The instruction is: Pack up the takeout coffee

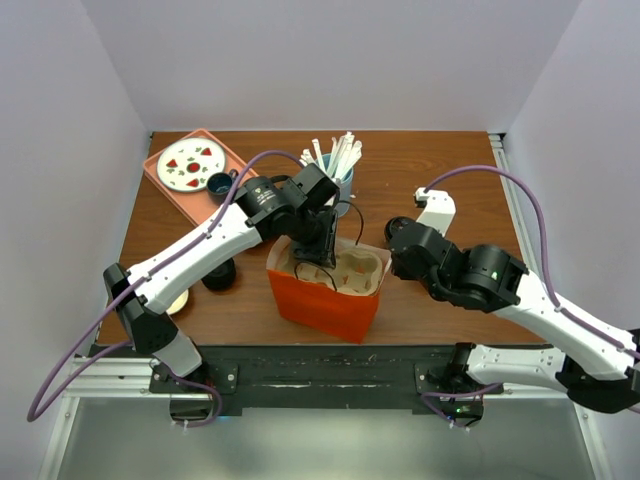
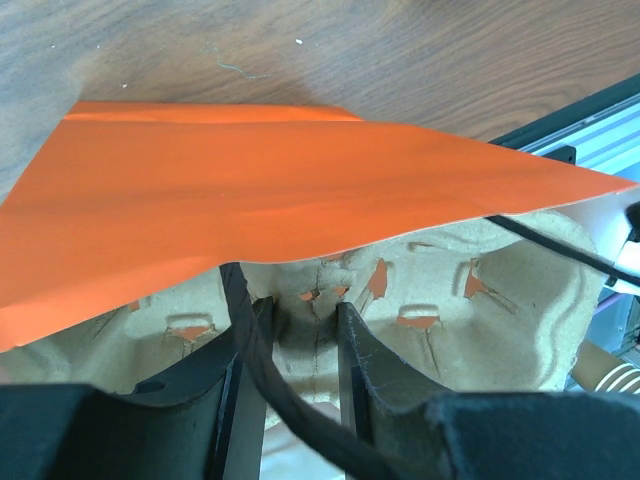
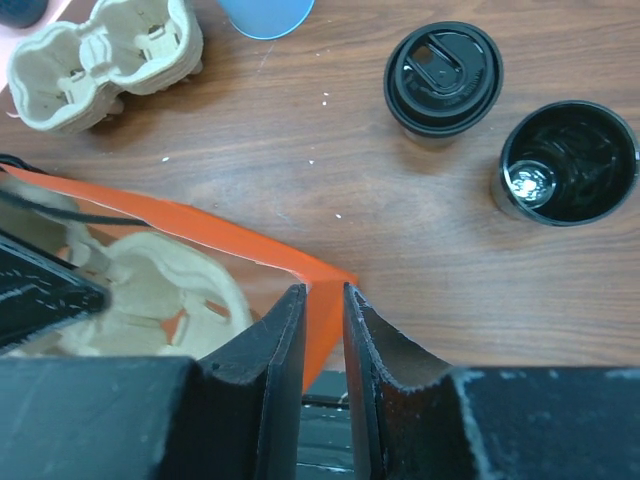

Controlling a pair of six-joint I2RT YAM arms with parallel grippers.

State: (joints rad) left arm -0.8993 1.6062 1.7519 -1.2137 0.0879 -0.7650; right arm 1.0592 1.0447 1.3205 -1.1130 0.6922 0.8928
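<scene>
Centre of the overhead view, the orange paper bag point(image 1: 320, 305) stands open on the wooden table point(image 1: 450, 170), and the pulp cup carrier point(image 1: 350, 270) is already sitting down inside it. The left gripper point(image 1: 318, 250) reaches in from the upper left, right into the bag's mouth. In its wrist view the fingers point(image 2: 352, 350) are closed against the raised middle ridge of the carrier, pulp pinched between them, with the orange bag wall spreading across the top of the frame. A black cord point(image 2: 560, 250) trails across the carrier on the right of that view.

Over to the right gripper point(image 1: 393, 250), parked at the bag's right edge. In the right wrist view its jaws are nearly together and the orange rim runs straight into the narrow gap, but it is not yet clamped on the bag's edge.

At the upper right of that same view, a lidded black cup point(image 3: 443, 75) and an open black cup point(image 3: 568, 160) stand side by side on the table, outside the bag. At upper left lies a second carrier point(image 3: 100, 50), with a blue cup point(image 3: 265, 12) at the top edge.

From overhead, the blue cup holds white sticks point(image 1: 335, 155) behind the bag. A pink tray point(image 1: 160, 190) with a plate point(image 1: 190, 165) sits at upper left.
</scene>
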